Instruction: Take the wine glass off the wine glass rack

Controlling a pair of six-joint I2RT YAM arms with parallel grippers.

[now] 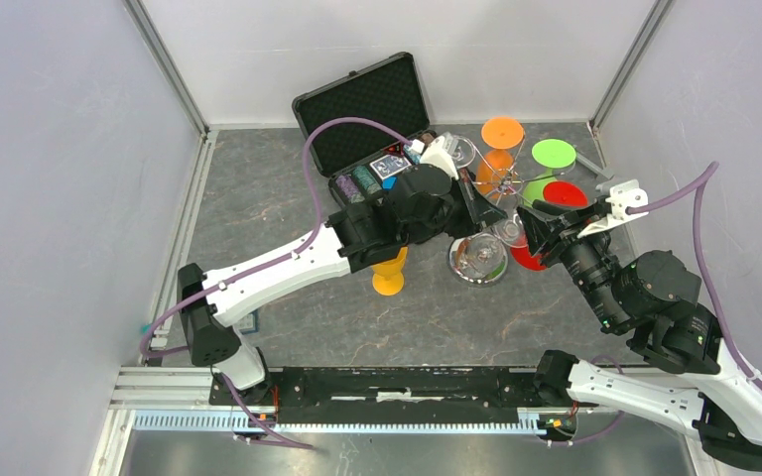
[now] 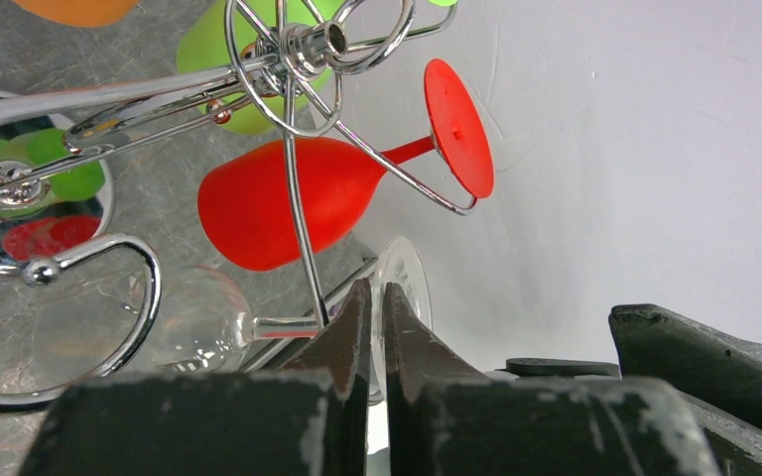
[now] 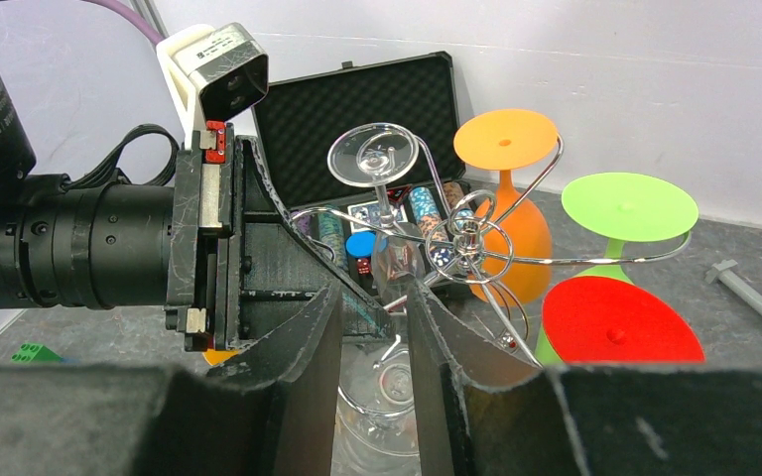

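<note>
- The grey table [image 1: 288, 198] holds an open black chip case [image 1: 367, 104] at the far side, just left of the wine glass rack [image 3: 468, 238].
- The left arm [image 1: 278, 263] stretches rightward over a lone orange glass [image 1: 389, 273]. The right arm [image 1: 655, 288] angles in from the near right.
- A hanging orange glass [image 3: 511, 228], a green glass [image 3: 627, 208] and a red glass [image 3: 620, 322] crowd the rack's far and right hooks.
- The clear wine glass [image 2: 193, 322] hangs on the rack's near side, with a wire crossing its stem.
- The left gripper [image 2: 377, 290] is pinched closed on its foot rim.
- The right gripper [image 3: 375, 290] hovers just beside it, jaws parted, with no grip visible.
</note>
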